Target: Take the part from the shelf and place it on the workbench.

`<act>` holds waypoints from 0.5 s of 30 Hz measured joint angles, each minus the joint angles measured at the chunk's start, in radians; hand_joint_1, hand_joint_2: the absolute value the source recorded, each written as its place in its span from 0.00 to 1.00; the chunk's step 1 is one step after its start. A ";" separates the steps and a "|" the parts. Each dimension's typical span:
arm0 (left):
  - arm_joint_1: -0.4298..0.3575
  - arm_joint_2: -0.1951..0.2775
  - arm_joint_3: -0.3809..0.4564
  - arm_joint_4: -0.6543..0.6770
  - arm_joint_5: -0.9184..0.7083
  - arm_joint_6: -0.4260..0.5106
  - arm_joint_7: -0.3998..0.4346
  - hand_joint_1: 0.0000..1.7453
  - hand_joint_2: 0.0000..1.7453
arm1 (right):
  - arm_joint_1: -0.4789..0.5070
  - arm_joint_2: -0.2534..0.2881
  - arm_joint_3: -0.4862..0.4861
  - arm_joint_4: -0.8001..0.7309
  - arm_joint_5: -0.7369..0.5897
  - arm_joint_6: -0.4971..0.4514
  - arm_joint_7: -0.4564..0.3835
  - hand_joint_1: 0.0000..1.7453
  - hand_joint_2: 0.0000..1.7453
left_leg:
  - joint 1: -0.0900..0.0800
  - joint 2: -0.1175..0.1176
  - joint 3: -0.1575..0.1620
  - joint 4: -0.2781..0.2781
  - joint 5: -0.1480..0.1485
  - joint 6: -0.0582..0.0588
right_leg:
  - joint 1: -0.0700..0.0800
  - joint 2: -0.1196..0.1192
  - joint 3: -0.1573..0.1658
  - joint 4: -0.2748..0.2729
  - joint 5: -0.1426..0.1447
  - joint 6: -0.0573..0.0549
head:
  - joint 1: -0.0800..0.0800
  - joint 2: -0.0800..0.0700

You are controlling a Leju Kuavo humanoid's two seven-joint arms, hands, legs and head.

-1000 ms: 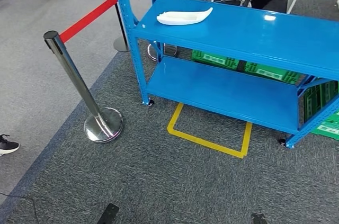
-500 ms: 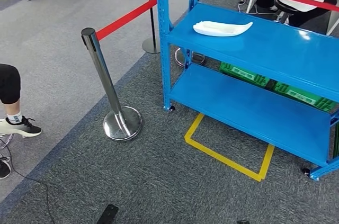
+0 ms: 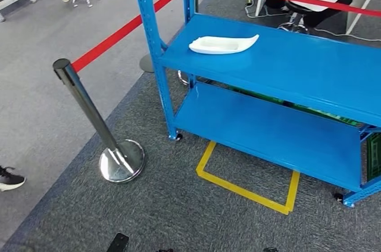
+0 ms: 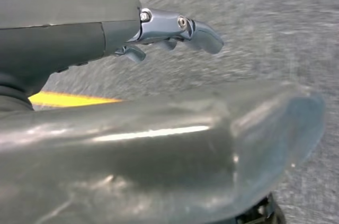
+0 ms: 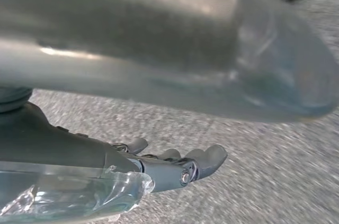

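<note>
While both robot hands, left robot hand (image 4: 168,30) and right robot hand (image 5: 176,166), hang empty with fingers apart, the stanchion (image 3: 90,121) at left of frame could trip an approach to the part (image 3: 223,44) on the shelf (image 3: 305,67).

The blue metal shelf (image 3: 287,67) ahead of me is carrying a white, boat-shaped plastic part (image 3: 223,44) on its upper board.

the shelf (image 3: 287,61) is cut off at the right edge of the head view; green crates (image 3: 374,156) show partly behind it. carpet (image 4: 259,33) is blurred in both wrist views.
</note>
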 joint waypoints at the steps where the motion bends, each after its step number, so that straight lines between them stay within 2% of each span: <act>1: 0.000 0.000 0.000 0.000 0.000 0.000 0.000 0.00 0.00 | -0.002 0.001 0.000 0.000 0.000 0.000 -0.001 0.00 0.00 | 0.000 -0.006 0.017 -0.042 -0.002 0.000 | 0.001 0.010 0.029 -0.026 -0.007 0.003 | -0.003 0.000; 3: -0.005 0.000 0.000 0.000 0.000 0.000 0.001 0.00 0.00 | -0.003 0.001 0.000 0.001 0.000 -0.001 -0.003 0.00 0.00 | 0.000 0.000 0.054 -0.075 -0.046 0.005 | 0.004 0.023 0.073 -0.053 0.010 0.012 | -0.006 0.000; 4: -0.007 0.000 0.000 0.000 0.000 0.000 0.001 0.00 0.00 | -0.002 0.001 0.000 0.001 0.000 -0.002 -0.004 0.00 0.00 | 0.000 0.006 0.074 -0.081 -0.062 0.008 | 0.006 0.014 0.080 -0.039 0.030 0.016 | -0.004 0.000; 5: -0.008 0.000 0.000 0.000 0.000 0.000 0.001 0.00 0.00 | -0.002 0.001 0.000 0.001 -0.001 -0.002 -0.005 0.00 0.00 | 0.000 0.011 0.097 -0.086 -0.077 0.014 | 0.007 -0.006 0.063 0.009 0.053 0.021 | 0.000 0.000; 6: -0.008 0.000 0.000 0.000 0.001 0.000 0.001 0.00 0.00 | -0.005 0.001 0.000 0.001 -0.001 -0.003 -0.006 0.00 0.00 | -0.001 0.020 0.120 -0.087 -0.088 0.019 | 0.009 -0.031 0.029 0.076 0.062 0.025 | 0.003 0.000; 7: -0.006 0.001 0.000 0.000 0.002 0.000 0.002 0.00 0.00 | -0.007 0.001 0.000 0.001 -0.002 -0.003 -0.007 0.00 0.00 | -0.002 0.031 0.140 -0.087 -0.101 0.026 | 0.011 -0.058 -0.017 0.152 0.052 0.027 | 0.006 0.000; 8: -0.005 0.001 0.001 0.000 0.005 0.000 0.004 0.00 0.00 | -0.009 0.001 0.000 0.001 -0.003 -0.004 -0.008 0.00 0.00 | -0.005 0.041 0.161 -0.087 -0.116 0.032 | 0.014 -0.076 -0.068 0.215 0.018 0.028 | 0.007 0.000; 9: -0.005 0.001 0.001 0.000 0.009 0.000 0.007 0.00 0.00 | -0.008 0.001 0.000 0.001 -0.005 -0.004 -0.010 0.00 0.00 | -0.008 0.051 0.182 -0.087 -0.129 0.037 | 0.018 -0.083 -0.113 0.252 -0.034 0.028 | 0.007 0.000; 10: -0.005 0.000 0.003 0.000 0.012 0.000 0.010 0.00 0.00 | -0.006 0.001 -0.001 0.001 -0.007 -0.005 -0.010 0.00 0.00 | -0.011 0.058 0.202 -0.087 -0.147 0.043 | 0.022 -0.085 -0.149 0.263 -0.086 0.025 | 0.008 0.000; 11: -0.005 0.000 0.004 0.000 0.014 0.000 0.012 0.00 0.00 | -0.004 0.001 -0.003 0.002 -0.009 -0.005 -0.011 0.00 0.00 | -0.015 0.065 0.221 -0.087 -0.163 0.047 | 0.026 -0.086 -0.175 0.249 -0.115 0.020 | 0.008 0.000; 12: -0.005 0.000 0.006 0.000 0.015 0.000 0.014 0.00 0.00 | -0.002 0.001 -0.005 0.002 -0.010 -0.005 -0.012 0.00 0.00 | -0.020 0.072 0.239 -0.087 -0.178 0.050 | 0.030 -0.089 -0.192 0.216 -0.104 0.012 | 0.008 0.000; 13: -0.004 0.000 0.007 0.000 0.015 0.000 0.015 0.00 0.00 | -0.001 0.001 -0.007 0.002 -0.011 -0.006 -0.012 0.00 0.00 | -0.024 0.082 0.256 -0.087 -0.192 0.053 | 0.037 -0.100 -0.202 0.166 -0.052 0.001 | 0.008 0.000; 14: -0.004 0.000 0.008 0.000 0.015 0.000 0.015 0.00 0.00 | -0.001 0.001 -0.010 0.002 -0.012 -0.007 -0.013 0.00 0.00 | -0.029 0.091 0.272 -0.086 -0.206 0.055 | 0.044 -0.119 -0.206 0.117 0.023 -0.014 | 0.007 0.000; 15: -0.003 0.000 0.009 0.000 0.015 0.000 0.015 0.00 0.00 | -0.002 0.001 -0.013 0.002 -0.014 -0.008 -0.013 0.00 0.00 | -0.033 0.100 0.284 -0.084 -0.220 0.055 | 0.048 -0.137 -0.206 0.079 0.085 -0.023 | 0.006 0.000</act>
